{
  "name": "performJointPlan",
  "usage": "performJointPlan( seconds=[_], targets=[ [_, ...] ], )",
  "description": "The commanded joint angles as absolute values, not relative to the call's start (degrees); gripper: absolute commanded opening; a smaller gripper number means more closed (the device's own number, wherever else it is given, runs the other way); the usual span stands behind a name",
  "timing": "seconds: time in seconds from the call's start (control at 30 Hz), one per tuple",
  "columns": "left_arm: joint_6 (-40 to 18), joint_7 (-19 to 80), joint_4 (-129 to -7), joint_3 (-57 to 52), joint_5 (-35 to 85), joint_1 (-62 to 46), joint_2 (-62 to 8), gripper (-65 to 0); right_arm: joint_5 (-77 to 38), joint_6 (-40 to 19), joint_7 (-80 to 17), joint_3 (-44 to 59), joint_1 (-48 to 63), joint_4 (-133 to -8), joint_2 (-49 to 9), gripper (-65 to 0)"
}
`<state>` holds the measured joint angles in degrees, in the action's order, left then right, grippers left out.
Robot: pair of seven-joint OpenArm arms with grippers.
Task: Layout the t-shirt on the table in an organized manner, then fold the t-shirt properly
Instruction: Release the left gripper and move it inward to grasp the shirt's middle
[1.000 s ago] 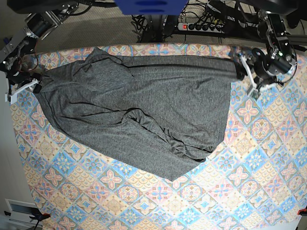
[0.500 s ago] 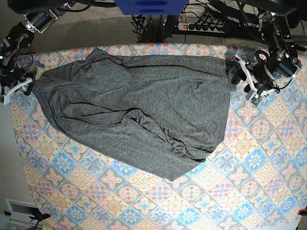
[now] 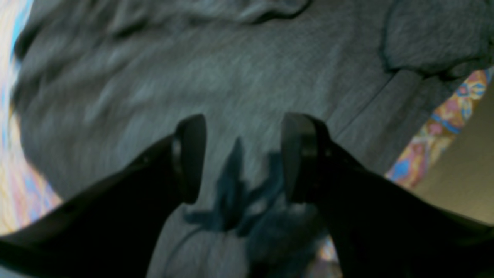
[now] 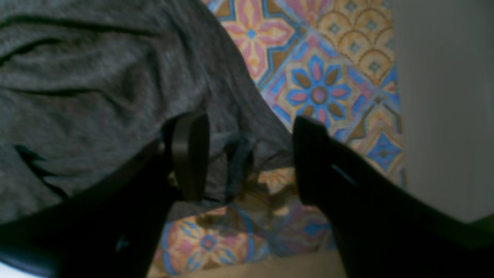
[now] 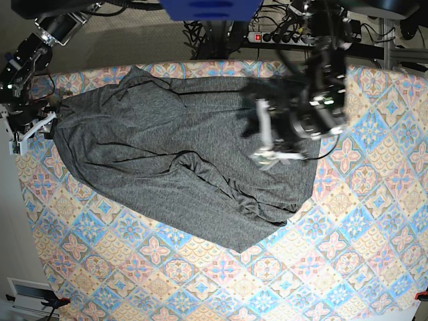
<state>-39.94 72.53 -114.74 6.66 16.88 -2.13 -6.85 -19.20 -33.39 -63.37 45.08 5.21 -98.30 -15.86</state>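
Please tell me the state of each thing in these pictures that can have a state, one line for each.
Dark heather-grey knit t-shirt: spread on the table, wrinkled, bottom part bunched, not folded.
Tile-print table: partly covered by the shirt.
Left tool: open, above the shirt.
Right tool: open, at the shirt's edge.

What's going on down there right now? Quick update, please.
Left gripper open, over the t-shirt mid-cloth. Right gripper open at the shirt's edge, holding nothing. T-shirt wrinkled and bunched on the table, not folded. Nothing in the way.
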Motion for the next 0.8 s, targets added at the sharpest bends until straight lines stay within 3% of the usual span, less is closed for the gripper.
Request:
performJointPlan(
  seconds=[0.0,0.37,0.53,0.77],
  targets=[
    [-40.0,70.5,-115.4,9.6,15.8,-1.0,-5.8,-34.2,-18.2,-33.4,-62.3,45.3,4.6,-99.5,-17.0,-32.1],
    [-40.0,57.2,-114.2,33.0,-13.2,0.2,0.1,-34.2,-13.1,-33.4,-62.2,45.3,4.6,-99.5,-14.9,-32.1],
    [-40.0,54.3,-114.0,41.9,-19.0,0.4,-0.8,-34.2,-13.1,-33.4,-62.2,45.3,4.8,-99.5,-14.9,-32.1],
    [-40.0,51.2,-106.2,45.3,-24.2,0.7,-0.9,-34.2,-13.1,-33.4,-62.2,45.6,4.8,-99.5,-14.8,-32.1]
  ],
)
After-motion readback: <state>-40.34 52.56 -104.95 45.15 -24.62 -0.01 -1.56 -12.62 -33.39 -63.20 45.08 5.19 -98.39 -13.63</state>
